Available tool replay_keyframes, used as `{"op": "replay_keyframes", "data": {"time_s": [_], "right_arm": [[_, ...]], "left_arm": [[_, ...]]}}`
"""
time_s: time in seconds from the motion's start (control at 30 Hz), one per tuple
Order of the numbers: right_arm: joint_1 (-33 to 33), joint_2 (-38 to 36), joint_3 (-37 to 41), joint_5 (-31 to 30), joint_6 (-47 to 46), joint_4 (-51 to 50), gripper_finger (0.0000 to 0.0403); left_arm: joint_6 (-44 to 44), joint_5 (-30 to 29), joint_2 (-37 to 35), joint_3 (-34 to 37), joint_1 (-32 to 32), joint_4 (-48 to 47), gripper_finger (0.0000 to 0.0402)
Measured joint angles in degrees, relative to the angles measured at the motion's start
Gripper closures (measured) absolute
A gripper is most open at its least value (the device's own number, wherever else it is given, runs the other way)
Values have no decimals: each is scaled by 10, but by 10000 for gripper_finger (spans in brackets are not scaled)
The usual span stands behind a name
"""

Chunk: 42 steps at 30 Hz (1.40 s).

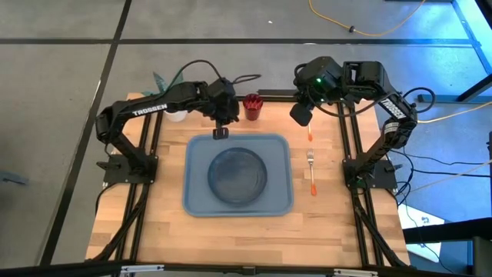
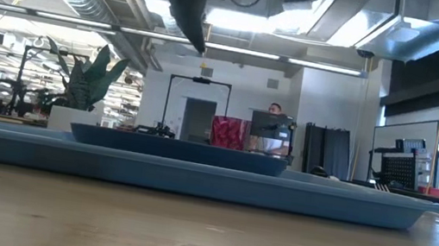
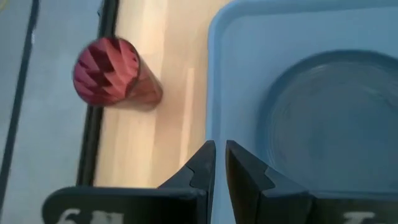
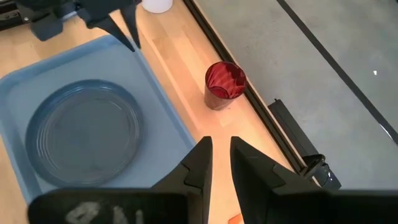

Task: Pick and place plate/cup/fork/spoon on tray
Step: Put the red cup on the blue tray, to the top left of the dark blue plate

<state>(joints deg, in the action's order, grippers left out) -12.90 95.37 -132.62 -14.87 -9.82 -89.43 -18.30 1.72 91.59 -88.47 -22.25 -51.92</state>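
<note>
The dark grey-blue plate [image 1: 238,174] lies flat in the middle of the light blue tray [image 1: 198,201]. The dark red cup [image 1: 251,107] stands upright on the wood just beyond the tray's far edge. My left gripper [image 1: 221,132] hangs above that far edge, left of the cup, shut and empty [image 3: 219,158]. The fork [image 1: 311,171] lies on the table right of the tray. Beyond it an orange handle [image 1: 309,135], the spoon's, runs under my right gripper [image 1: 300,114], which hides its bowl. That gripper hovers high, part open and empty [image 4: 219,152].
A white pot with a green plant [image 1: 174,114] stands at the far left corner behind the left arm. Black frame rails [image 1: 347,138] run along the table's sides and far edge. Bare wood lies near the tray's front edge [image 1: 246,238].
</note>
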Motion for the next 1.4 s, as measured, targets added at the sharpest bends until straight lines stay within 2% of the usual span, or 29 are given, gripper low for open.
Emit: {"op": "replay_keyframes", "data": {"time_s": [0.3, 0.5, 0.7, 0.97, 1.27, 1.4], "right_arm": [[0, 0, 0, 0, -2, 0, 341], [0, 0, 0, 0, -2, 0, 341], [0, 0, 0, 0, -2, 0, 341], [0, 0, 0, -1, -2, 0, 341], [0, 0, 0, -1, -2, 0, 341], [0, 0, 0, -1, -2, 0, 341]], "left_arm": [[-23, 37, 37, 0, -51, 56, 372], [-101, 66, 86, 1, -71, 77, 372], [-207, 45, 127, 1, -67, 127, 372], [-276, -16, 149, 1, -58, 181, 372], [-288, -37, 149, 1, -59, 207, 372], [-259, -55, 148, 1, -50, 210, 372]]}}
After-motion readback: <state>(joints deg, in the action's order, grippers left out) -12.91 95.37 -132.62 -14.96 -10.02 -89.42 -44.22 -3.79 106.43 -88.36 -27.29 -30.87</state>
